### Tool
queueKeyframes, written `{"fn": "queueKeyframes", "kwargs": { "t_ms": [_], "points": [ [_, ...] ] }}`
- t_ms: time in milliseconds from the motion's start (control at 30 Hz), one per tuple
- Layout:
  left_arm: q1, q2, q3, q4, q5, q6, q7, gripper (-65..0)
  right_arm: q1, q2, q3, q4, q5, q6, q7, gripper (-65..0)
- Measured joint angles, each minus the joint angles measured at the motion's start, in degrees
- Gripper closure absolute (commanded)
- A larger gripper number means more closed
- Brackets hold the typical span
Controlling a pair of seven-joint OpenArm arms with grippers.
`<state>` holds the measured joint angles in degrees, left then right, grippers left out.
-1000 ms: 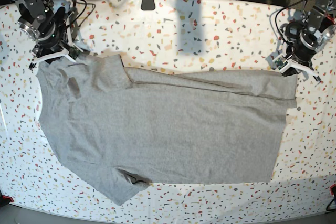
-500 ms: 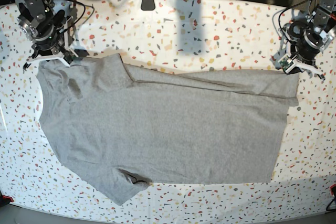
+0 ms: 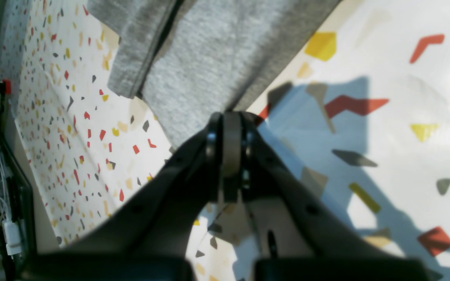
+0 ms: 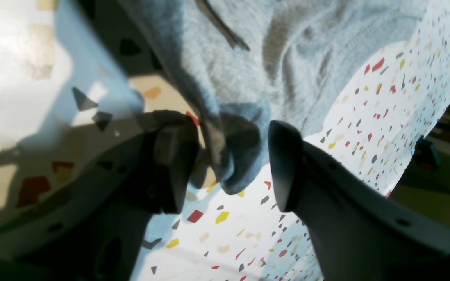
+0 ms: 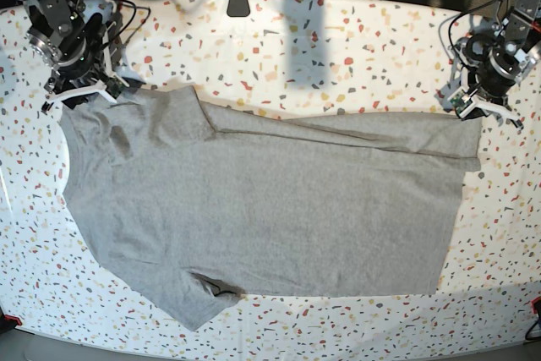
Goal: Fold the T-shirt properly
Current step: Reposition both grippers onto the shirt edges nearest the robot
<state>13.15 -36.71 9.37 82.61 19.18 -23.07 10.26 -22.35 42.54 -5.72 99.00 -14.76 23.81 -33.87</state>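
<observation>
T-shirt (image 5: 270, 209) mostly flat across speckled table (image 5: 338, 48)

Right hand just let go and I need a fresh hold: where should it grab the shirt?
Take the bunched corner of the shirt sitting between the open right hand, pinching it from the table's far edge. There the cloth humps up off the table; elsewhere it lies mostly flat.

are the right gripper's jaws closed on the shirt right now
No. In the right wrist view the right gripper stands open, with a bunched fold of the shirt hanging loose between its jaws, which are apart from the cloth.
</observation>
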Motion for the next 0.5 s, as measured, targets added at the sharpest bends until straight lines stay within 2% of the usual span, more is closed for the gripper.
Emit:
{"fn": "queueKeyframes", "kwargs": {
  "t_ms": [167, 267, 367, 400, 500],
  "points": [
    [0.0, 0.0, 0.0, 0.0, 0.0, 0.0, 0.0, 0.0, 1.5, 0.0, 0.0, -3.7, 0.1, 0.9, 4.0, -31.8],
    [0.0, -0.1, 0.0, 0.0, 0.0, 0.0, 0.0, 0.0, 2.5, 0.0, 0.1, -6.0, 0.2, 1.6, 4.3, -21.3],
    [0.0, -0.1, 0.0, 0.0, 0.0, 0.0, 0.0, 0.0, 2.3, 0.0, 0.0, -6.0, 0.3, 1.4, 3.9, -2.2],
    [0.0, -0.1, 0.0, 0.0, 0.0, 0.0, 0.0, 0.0, 2.2, 0.0, 0.0, -6.0, 0.3, 0.4, 3.8, 0.0],
    [0.1, -0.1, 0.0, 0.0, 0.0, 0.0, 0.0, 0.0, 2.2, 0.0, 0.0, -5.9, 0.3, -1.6, 3.8, 0.0]
  ]
}}
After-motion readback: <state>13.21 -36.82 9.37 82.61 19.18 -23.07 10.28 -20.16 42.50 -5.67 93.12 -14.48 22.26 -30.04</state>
